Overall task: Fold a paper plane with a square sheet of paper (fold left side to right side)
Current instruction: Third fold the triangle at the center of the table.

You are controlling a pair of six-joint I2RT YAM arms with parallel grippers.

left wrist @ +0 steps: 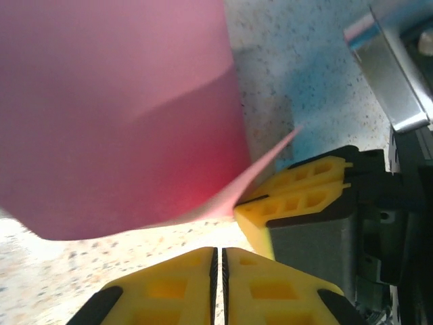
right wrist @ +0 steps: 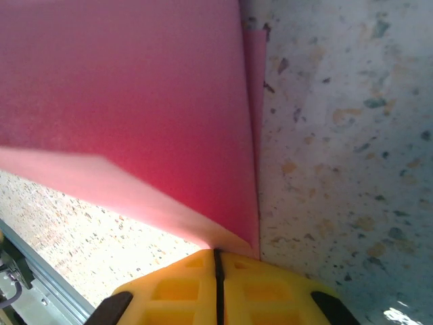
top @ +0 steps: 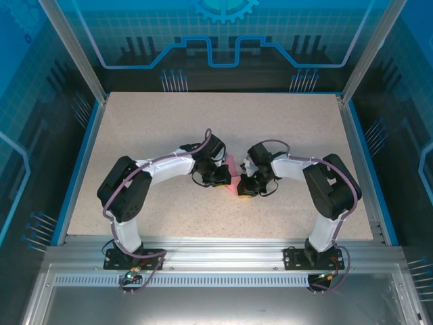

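Locate the pink-red sheet of paper (top: pixel 231 165) at the centre of the top external view. It lies on the speckled surface (top: pixel 203 122), largely covered by the two grippers. Note the left gripper (top: pixel 223 178) just left of the sheet and the right gripper (top: pixel 243 187) just right of it, tips close together. Note both arms bent inward from their bases at the bottom edge.

In the right wrist view, find the yellow fingers (right wrist: pixel 169 291) at bottom centre, pressed together to a thin dark seam. Observe the lower corner of the sheet meeting that seam, pinched there by the right gripper. Trace the sheet up and to the left from the pinch, across the upper left of the frame. Note two layers along its right edge, with a narrow strip of the under-layer showing past the upper layer near top centre. Note the near flap raised off the surface, with bare speckled surface at lower left and across the right half.

In the left wrist view, find the yellow fingers (left wrist: pixel 169 284) of the left gripper at bottom centre, slightly apart and clear of the sheet. Note the strip of bare surface between the fingertips and the sheet's lower edge. Find the right gripper at centre right, clamped on the sheet's lifted corner. Note the sheet curving upward across the upper left.
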